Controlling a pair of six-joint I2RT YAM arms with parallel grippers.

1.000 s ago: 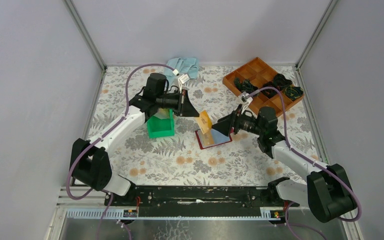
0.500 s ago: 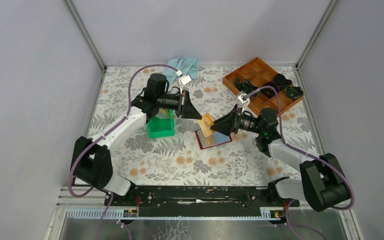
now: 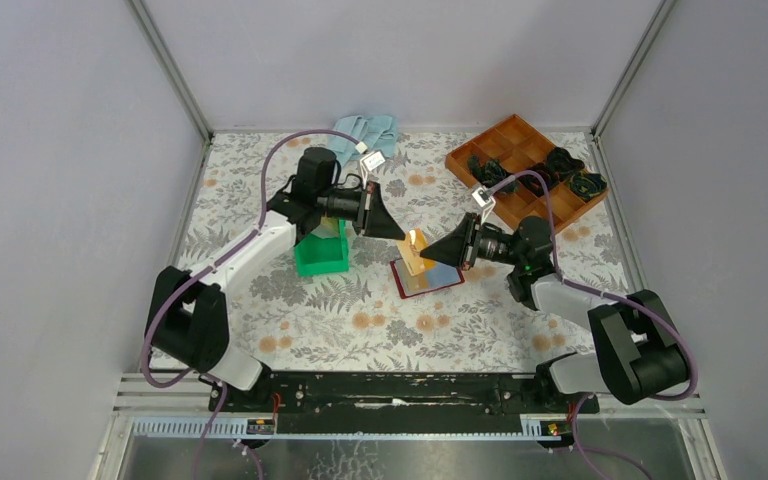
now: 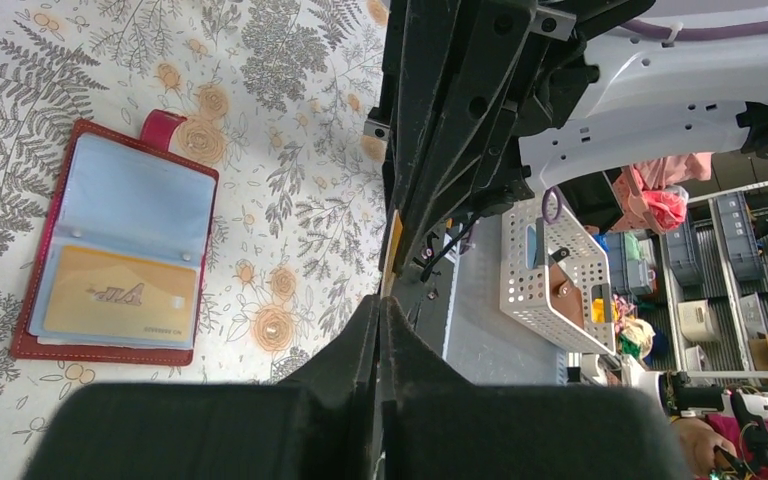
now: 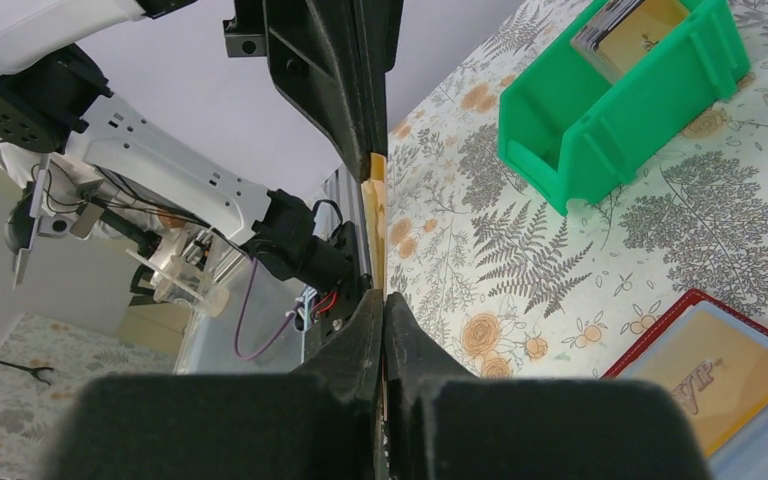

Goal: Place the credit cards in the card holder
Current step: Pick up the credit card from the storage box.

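A gold credit card [image 3: 416, 244] hangs edge-up in the air above the open card holder [image 3: 442, 283], and both grippers are shut on it. My left gripper [image 3: 401, 235] pinches its left end and my right gripper [image 3: 429, 251] pinches its right end. In the left wrist view the card [image 4: 393, 245] shows edge-on, running from my left gripper [image 4: 382, 305] to the right one. The right wrist view gives the same thin edge [image 5: 376, 225] above my right gripper [image 5: 382, 300]. The dark red card holder [image 4: 175, 125] lies flat with another gold card [image 4: 120, 305] in one pocket.
A green bin [image 3: 320, 255] under the left arm holds more cards [image 5: 620, 25]. An orange compartment tray [image 3: 520, 140] with dark items stands at the back right. A light blue cloth [image 3: 368, 130] lies at the back wall.
My right gripper moved left to the card and went from open to shut on its free end. The left gripper kept its hold and barely shifted.
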